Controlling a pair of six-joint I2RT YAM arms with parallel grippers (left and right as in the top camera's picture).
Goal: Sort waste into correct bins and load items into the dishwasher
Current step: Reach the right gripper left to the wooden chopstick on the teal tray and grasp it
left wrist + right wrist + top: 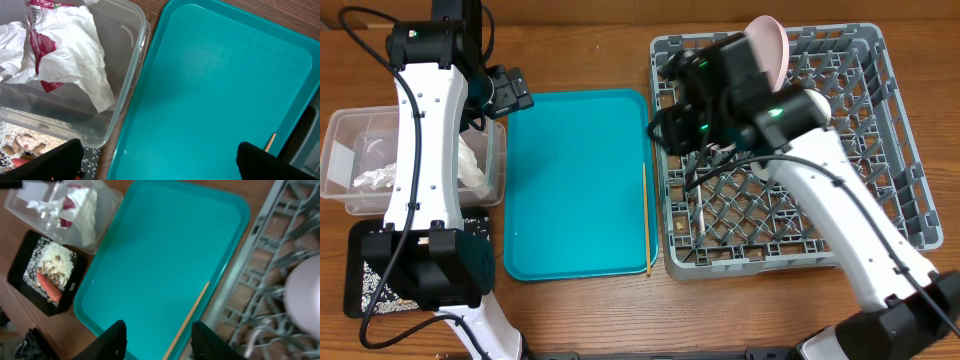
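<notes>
My left gripper (160, 162) is open and empty above the left edge of the teal tray (215, 90), beside the clear tub (132, 65). The tub holds crumpled white paper (75, 55) and a red-and-white wrapper (42, 45). My right gripper (159, 340) is open and empty above the thin wooden chopstick (190, 317), which lies along the teal tray's right rim (645, 215). The black tray (25, 287) holds an orange carrot (48, 286) and beige scraps with rice (55, 265). A pink plate (770, 45) stands in the grey dish rack (880, 150).
The teal tray (575, 180) lies between the tub (350, 130) and the rack, with only the chopstick on it. The left arm's elbow covers most of the black tray (360, 285). A white utensil (700, 215) lies on the rack floor.
</notes>
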